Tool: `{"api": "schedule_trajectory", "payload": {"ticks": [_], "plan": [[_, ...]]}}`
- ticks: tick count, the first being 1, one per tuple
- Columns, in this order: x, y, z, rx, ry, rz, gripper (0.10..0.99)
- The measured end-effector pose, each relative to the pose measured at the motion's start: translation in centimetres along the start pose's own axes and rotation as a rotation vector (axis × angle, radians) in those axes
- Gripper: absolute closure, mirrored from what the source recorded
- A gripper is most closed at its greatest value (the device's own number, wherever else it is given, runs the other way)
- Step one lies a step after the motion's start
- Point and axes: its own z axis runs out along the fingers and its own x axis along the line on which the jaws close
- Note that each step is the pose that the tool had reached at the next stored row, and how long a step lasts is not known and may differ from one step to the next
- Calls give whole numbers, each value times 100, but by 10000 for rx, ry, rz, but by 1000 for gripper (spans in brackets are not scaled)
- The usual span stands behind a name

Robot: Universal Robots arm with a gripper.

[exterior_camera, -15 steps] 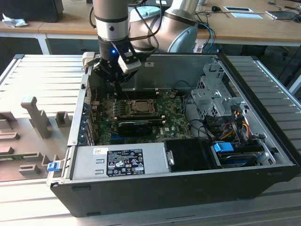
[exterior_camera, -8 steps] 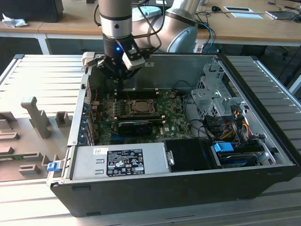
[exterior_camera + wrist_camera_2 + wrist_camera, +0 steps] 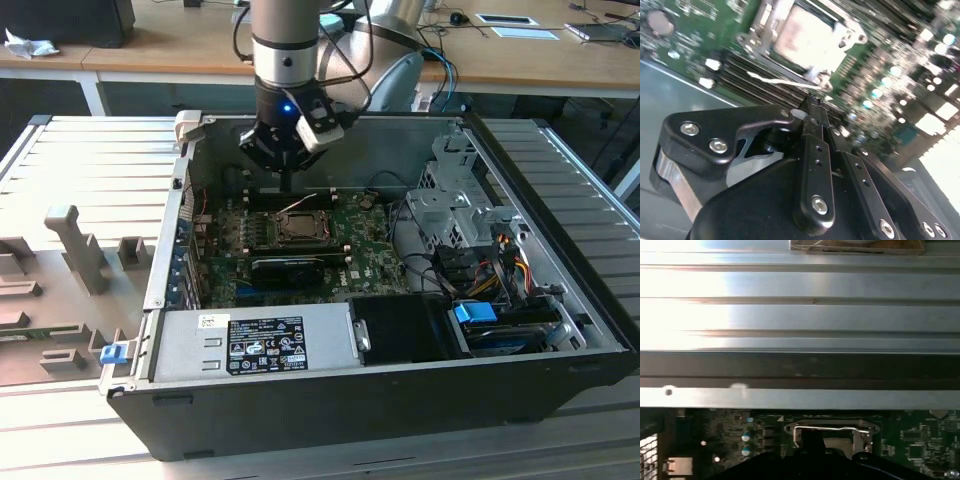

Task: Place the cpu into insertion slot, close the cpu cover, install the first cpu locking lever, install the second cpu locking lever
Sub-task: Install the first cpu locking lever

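Note:
The cpu [image 3: 805, 37] lies silver-grey in the insertion slot [image 3: 296, 228] on the green motherboard [image 3: 365, 250]. The cpu cover [image 3: 761, 22] lies flat around it as a metal frame. A thin wire locking lever [image 3: 775, 80] runs along the socket's far edge and, in the exterior view, the locking lever [image 3: 300, 205] stands slightly raised. My gripper [image 3: 287, 188] hangs just behind the socket with its narrow fingers [image 3: 815, 145] pressed together. The fingertips are next to the lever's end; I cannot tell whether they touch it. In the first wrist view the lever [image 3: 832, 429] crosses above the slot [image 3: 835, 441].
The open computer case [image 3: 560, 300] walls in the board. A long black finned card [image 3: 290, 268] lies in front of the socket, the power supply [image 3: 255, 345] nearer still. A drive cage [image 3: 455, 205] with cables stands at the exterior view's right. Grey fixtures [image 3: 75, 245] sit outside.

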Motion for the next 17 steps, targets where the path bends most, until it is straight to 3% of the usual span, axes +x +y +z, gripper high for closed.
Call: {"api": "schedule_trajectory", "payload": {"ticks": [3, 10, 17], "plan": [[-32, 0, 8, -213, -1, -49, 980], [-102, 5, 147, -226, 13, -443, 980], [-186, 55, 216, -266, 18, -610, 980]]}}
